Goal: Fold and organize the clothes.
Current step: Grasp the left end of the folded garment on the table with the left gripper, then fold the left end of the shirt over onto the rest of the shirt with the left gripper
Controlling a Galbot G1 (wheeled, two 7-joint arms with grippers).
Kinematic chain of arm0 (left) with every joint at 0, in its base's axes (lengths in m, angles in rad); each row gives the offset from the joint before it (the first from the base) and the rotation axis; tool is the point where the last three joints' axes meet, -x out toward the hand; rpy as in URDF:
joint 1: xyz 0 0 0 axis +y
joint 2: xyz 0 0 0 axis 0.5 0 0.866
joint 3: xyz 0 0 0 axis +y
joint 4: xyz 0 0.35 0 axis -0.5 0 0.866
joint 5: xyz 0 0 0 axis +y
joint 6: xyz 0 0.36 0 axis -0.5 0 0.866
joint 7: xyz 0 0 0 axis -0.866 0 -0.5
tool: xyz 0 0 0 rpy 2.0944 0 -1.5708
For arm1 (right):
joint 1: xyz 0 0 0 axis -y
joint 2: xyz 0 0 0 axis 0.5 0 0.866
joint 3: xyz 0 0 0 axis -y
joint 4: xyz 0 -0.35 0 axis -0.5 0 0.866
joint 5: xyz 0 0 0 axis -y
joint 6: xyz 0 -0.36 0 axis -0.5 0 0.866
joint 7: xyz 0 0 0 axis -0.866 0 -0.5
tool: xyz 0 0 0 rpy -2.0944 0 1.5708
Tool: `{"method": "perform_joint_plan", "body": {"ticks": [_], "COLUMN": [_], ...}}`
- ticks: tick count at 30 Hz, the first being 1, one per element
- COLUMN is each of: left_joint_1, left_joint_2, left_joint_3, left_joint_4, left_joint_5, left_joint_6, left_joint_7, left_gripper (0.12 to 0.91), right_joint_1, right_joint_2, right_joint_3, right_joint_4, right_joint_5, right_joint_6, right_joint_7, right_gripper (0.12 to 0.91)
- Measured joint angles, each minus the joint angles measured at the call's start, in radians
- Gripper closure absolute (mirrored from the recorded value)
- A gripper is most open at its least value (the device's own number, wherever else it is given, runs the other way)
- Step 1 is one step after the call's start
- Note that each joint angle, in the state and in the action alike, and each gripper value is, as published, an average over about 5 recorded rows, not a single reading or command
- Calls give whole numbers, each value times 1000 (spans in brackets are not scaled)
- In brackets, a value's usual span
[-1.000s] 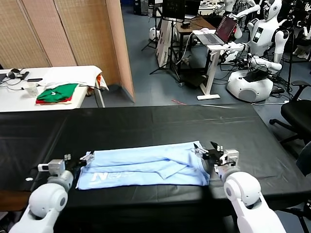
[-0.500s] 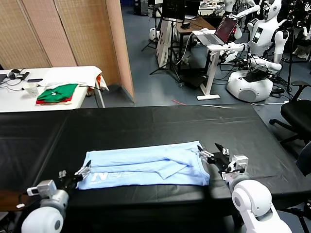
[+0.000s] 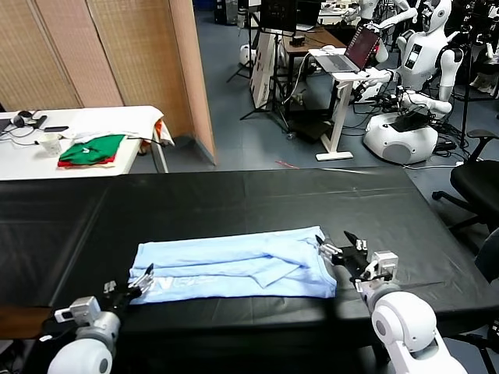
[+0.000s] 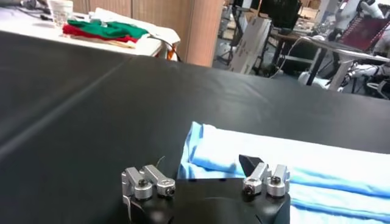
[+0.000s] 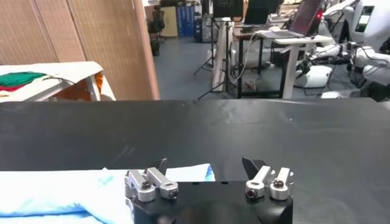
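Since both arms sit low at the near edge of the black table point(image 3: 234, 199), I start with what is closest to me. My left gripper point(image 3: 139, 282) hovers at the near left corner of the pale blue T-shirt point(image 3: 234, 265), one fingertip point(image 4: 250, 162) over the hem and the other over bare tabletop. Its jaws stand wide apart, and I cannot tell whether any cloth is between them. My right gripper point(image 3: 343, 253) waits at the collar end on the right with its jaws wide apart and nothing in them.

The shirt lies flat as a long strip across the near middle of the table, already doubled lengthwise. I judge the step in hand is gripping the left end with my left gripper. To do it well I would take the cloth securely at that end and move it evenly so the thin fabric does not skew or bunch.

Room is tight toward me: the near hem runs close to the table's front edge. Beyond the shirt the table looks bare, so folding away from me seems safest. Far off, the green and red folded garments point(image 3: 92, 149) sit on the white side table point(image 3: 117, 118), out of the way.
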Motion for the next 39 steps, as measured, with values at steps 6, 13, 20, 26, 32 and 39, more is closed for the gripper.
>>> {"method": "perform_joint_plan", "body": {"ticks": [6,13,20,26,32,39], "left_joint_1": [4,5,21,40,41,44], "left_joint_2": [-17,-10,47,154,257,229], "left_joint_3": [4,5,-26,-86,-152,-118], "left_joint_4": [-3,-6,5,26,24,-63], "left_joint_5": [0,79,249,330,300,235], "left_joint_6": [0,-14,-67,-125,-104,-53], "left_joint_7": [2,9,35,49,44,26], "left_gripper": [762,850,854,854,854,854], "right_joint_1": [5,2,-11,-35,-57,-72], "right_joint_2": [4,13,16,23,34,50], "right_joint_3": [-4,-3,21,47,52,55], "right_joint_4": [-2,-1,14,31,37,49], "right_joint_5": [-9,-15,-6,0,-3,-12], "right_joint_6": [1,2,8,17,29,37], "right_joint_7": [-5,-7,-3,-3,-4,-3], "right_gripper": [118,118,118,118,118,118]}}
